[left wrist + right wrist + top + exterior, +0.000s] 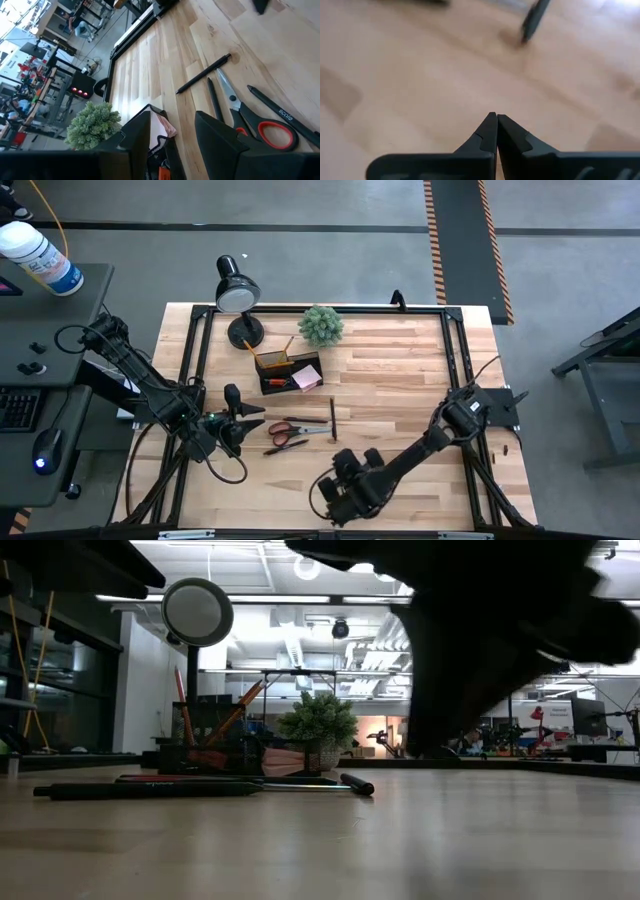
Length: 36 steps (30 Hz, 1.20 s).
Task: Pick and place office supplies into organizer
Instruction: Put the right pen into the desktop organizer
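I see orange pencils and a pink notepad already in the small black divided organizer (290, 370). Orange-handled scissors (290, 429) and a black pen (333, 418) still lie on the wooden desk (400, 380). The left gripper (233, 417), jaws open and empty, hovers just left of the scissors; the right gripper (496, 131), jaws closed and empty, moves near the desk's front.

Table (400, 370) pale matt wood planks; scissors (250, 112) shiny metal blades (glossy plastic handles).

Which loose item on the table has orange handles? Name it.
The scissors, lying between the two arms. The pens beside them are plain dark sticks with no handles.
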{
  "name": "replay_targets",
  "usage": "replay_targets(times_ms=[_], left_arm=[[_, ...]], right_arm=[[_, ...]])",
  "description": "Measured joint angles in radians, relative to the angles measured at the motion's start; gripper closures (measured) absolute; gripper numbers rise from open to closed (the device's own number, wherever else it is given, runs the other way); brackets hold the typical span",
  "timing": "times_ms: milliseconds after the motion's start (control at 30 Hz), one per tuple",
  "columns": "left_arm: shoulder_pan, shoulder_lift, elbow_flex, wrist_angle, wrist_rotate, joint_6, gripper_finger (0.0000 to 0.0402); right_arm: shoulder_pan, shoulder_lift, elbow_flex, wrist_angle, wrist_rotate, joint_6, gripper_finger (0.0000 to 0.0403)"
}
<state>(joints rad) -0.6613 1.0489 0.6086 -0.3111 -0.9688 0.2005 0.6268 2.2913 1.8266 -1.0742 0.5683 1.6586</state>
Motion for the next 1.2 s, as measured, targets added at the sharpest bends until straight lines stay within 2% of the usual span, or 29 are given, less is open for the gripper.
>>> replay_targets(times_ms=[133,200,500,800,933,1100,1200], left_arm=[[0.0,0.0,0.0,0.001,0.0,0.0,0.0259],[0.0,0.0,0.0,0.001,0.0,-0.003,0.0259],[0.0,0.0,0.0,0.002,-0.014,-0.008,0.0259],[0.0,0.0,0.0,0.003,-0.019,-0.008,0.0259],[0.0,0.0,0.0,0.003,-0.02,-0.008,0.0259],[0.0,0.0,0.0,0.002,-0.02,-0.008,0.0259],[0.0,0.0,0.0,0.002,-0.02,-0.007,0.0259]], right_arm=[[-0.002,0.0,-0.094,0.246,0.029,-0.032,0.0403],[-0.01,0.0,-0.132,0.309,0.048,-0.048,0.0403],[-0.01,-0.009,-0.2,0.346,-0.027,-0.015,0.0403],[-0.008,-0.006,-0.203,0.409,-0.017,-0.204,0.0403],[-0.023,-0.007,-0.201,0.381,-0.051,-0.197,0.0403],[-0.032,-0.004,-0.202,0.362,-0.002,-0.173,0.0402],[-0.052,-0.005,-0.202,0.349,-0.028,-0.152,0.0394]])
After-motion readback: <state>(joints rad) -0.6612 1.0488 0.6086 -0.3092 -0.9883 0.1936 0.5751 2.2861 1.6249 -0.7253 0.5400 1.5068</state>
